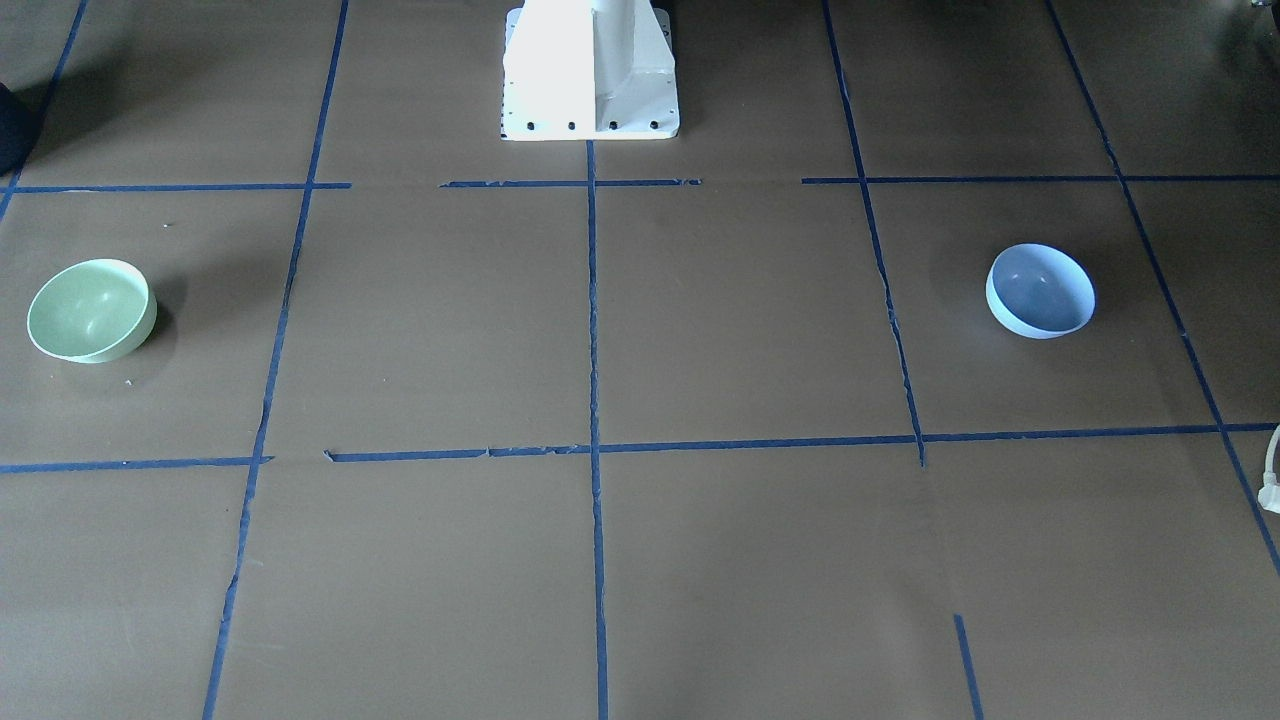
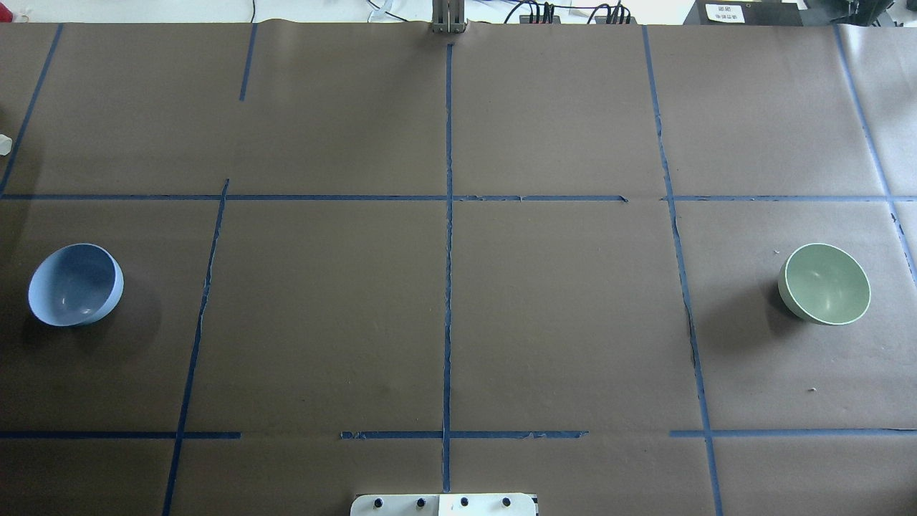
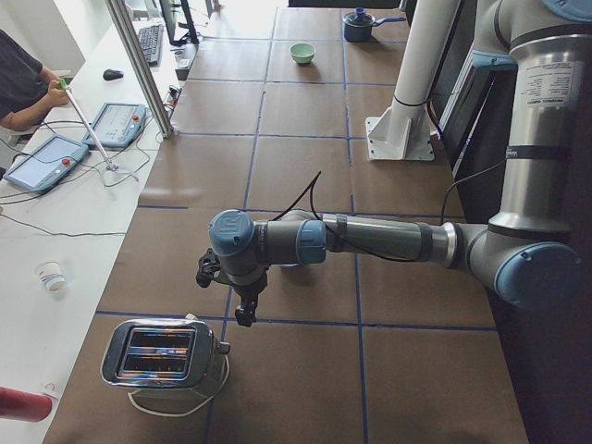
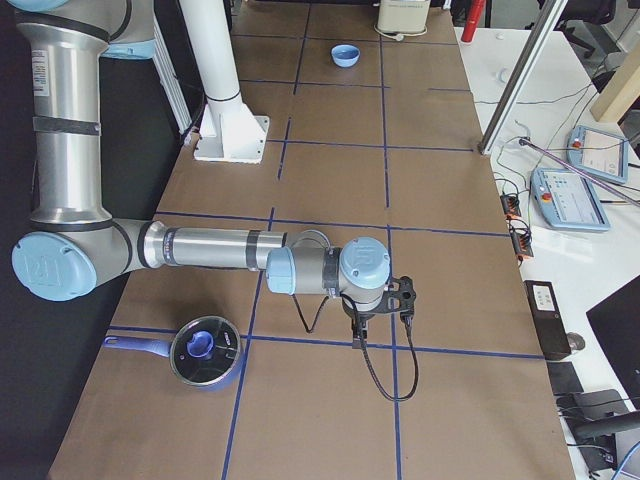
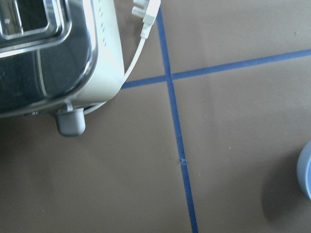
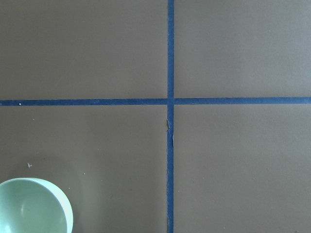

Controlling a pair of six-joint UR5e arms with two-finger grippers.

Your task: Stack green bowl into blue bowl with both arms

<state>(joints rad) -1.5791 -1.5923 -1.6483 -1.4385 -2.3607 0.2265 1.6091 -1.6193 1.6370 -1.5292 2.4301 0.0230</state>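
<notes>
Overhead: green bowl (image 2: 824, 284) 3 o'clock, blue bowl (image 2: 75, 285) 9, split for two-sided pickup; left gripper (image 3: 244, 316), right gripper (image 4: 358, 338): both open.

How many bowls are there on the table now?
2. The green bowl stands on the robot's right side, the blue bowl on its left, far apart. None seems hidden.

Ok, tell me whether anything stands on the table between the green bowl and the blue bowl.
Nothing visible does. In the overhead view the green bowl and the blue bowl sit at opposite sides of the table, with only flat blue tape lines on the stretch between them.
</notes>
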